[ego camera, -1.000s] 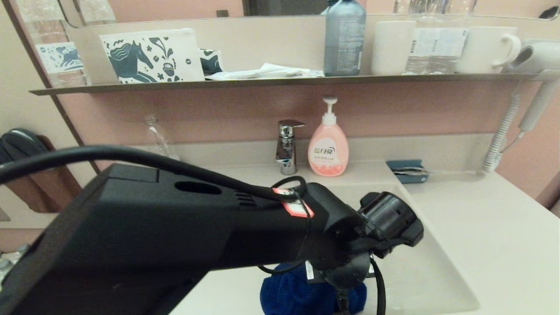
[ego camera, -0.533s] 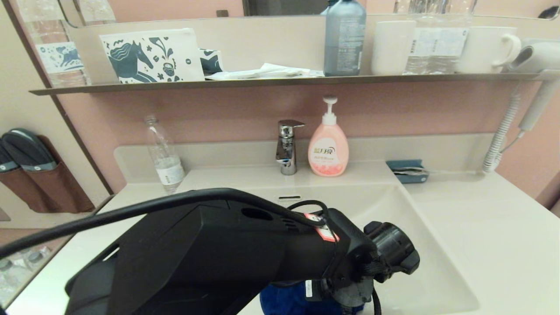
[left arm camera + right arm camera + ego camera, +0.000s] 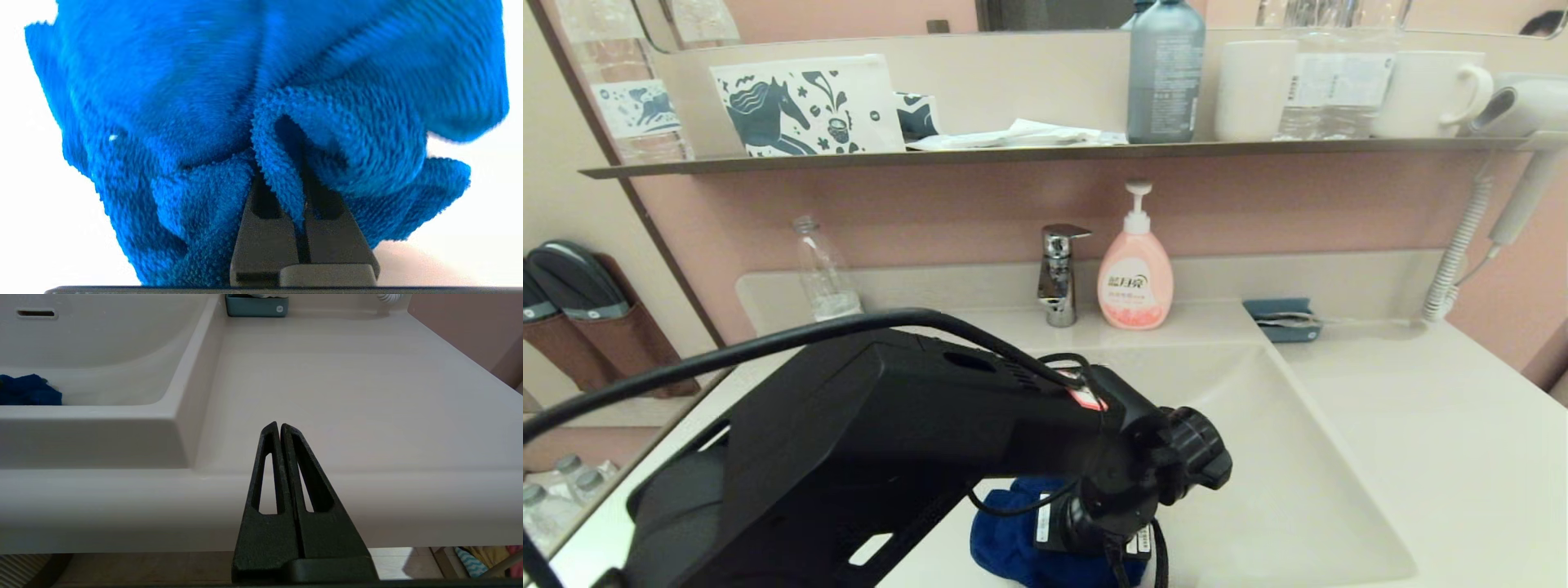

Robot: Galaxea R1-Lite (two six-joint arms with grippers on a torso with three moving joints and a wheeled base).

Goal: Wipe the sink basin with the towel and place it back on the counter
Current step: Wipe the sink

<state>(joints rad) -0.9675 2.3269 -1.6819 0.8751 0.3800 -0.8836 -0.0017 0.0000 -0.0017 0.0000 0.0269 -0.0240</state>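
A: Where is the towel [image 3: 1013,543]?

B: It sits bunched in the sink basin [image 3: 1282,490], near the front wall. The left hand [image 3: 300,196] reaches down from above, its two fingers [image 3: 265,228] pressed onto a fold of the blue cloth.

A: And the right hand [image 3: 280,426]?

B: It hangs low in front of the desk [image 3: 327,388], off its front edge, fingertips pressed together with nothing between them.

A: What stands behind the basin?

B: A chrome tap [image 3: 1058,273] and, just beside it, a pink soap bottle [image 3: 1135,278]; a small teal holder [image 3: 1282,320] lies on the desk at the back, well apart from the towel.
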